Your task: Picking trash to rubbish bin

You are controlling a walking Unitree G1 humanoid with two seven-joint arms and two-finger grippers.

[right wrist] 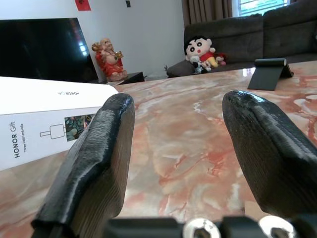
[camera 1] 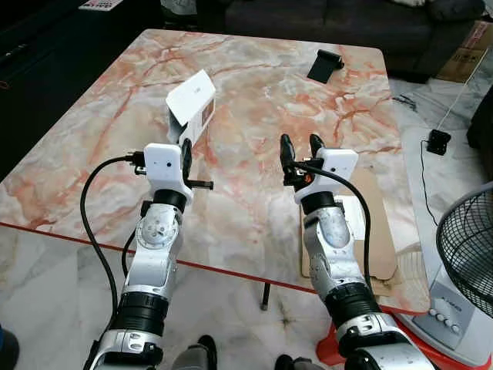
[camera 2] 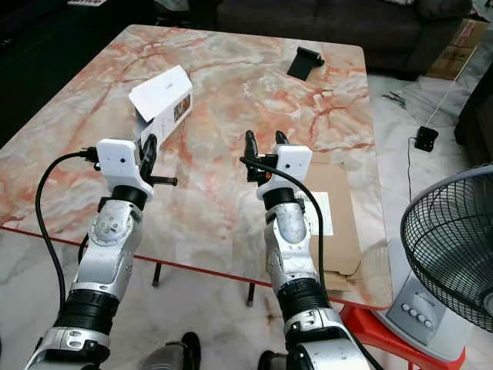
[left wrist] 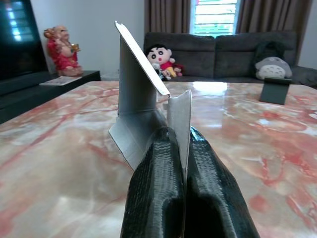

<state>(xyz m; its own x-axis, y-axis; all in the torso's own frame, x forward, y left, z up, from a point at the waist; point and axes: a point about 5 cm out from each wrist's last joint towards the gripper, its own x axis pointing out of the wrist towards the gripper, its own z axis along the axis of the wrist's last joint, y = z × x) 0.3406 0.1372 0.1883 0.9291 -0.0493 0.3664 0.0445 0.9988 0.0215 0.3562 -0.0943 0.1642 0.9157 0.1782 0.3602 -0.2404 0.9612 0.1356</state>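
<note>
While both arms hover over the near edge of the table [camera 1: 254, 193], I log the grasp step as done: trash caught and lifted clear. Left claw [left wrist: 178, 163] is pinched tight on a thin end flap of the white carton [camera 1: 190, 108]; in the left wrist view its two fingers [left wrist: 158, 188] are pressed together with the cardboard sandwiched between them. Carton body hangs above the marble just beyond that claw, toward the table's left edge, one lid flap standing up. Printing on its side reads as a gift umbrella box.

Right claw [camera 1: 296, 150] is spread wide and holds nothing, poised above the table's middle, well apart from the carton. A flat brown cardboard sheet [camera 2: 339, 223] rests on the near right corner, beside that arm.

Far side: a small black stand [camera 1: 325, 65] sits near the far right corner.

My read on the next move: carry the carton to a bin by that flap, judged a weak hold since the flap may bend. No bin visible, so I must turn to find one.
</note>
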